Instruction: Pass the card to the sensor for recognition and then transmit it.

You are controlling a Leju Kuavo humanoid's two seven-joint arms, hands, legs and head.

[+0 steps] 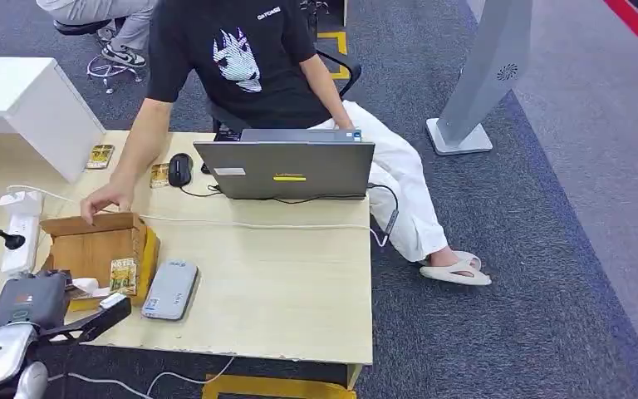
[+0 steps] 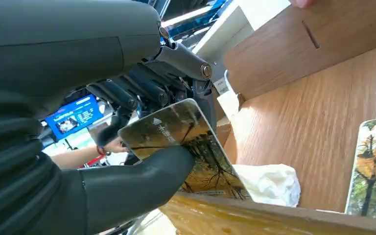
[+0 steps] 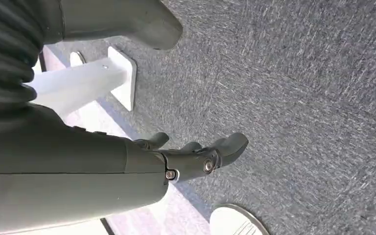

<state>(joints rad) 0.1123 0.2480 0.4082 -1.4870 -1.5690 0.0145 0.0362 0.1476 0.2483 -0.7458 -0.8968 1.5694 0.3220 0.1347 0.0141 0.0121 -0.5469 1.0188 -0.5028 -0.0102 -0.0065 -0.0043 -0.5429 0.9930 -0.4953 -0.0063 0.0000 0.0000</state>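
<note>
My left hand reaches into the open cardboard box and pinches a card with an autumn tree picture between thumb and fingers. In the head view that hand is at the box's near corner. A second similar card leans upright against the box's inner wall. The grey flat sensor lies on the table just right of the box. My right hand hangs over grey carpet, holding nothing, its fingers loosely apart.
A seated person rests a hand on the box's far flap. A laptop, a mouse, two loose cards and a power strip lie on the table. Crumpled white paper sits in the box.
</note>
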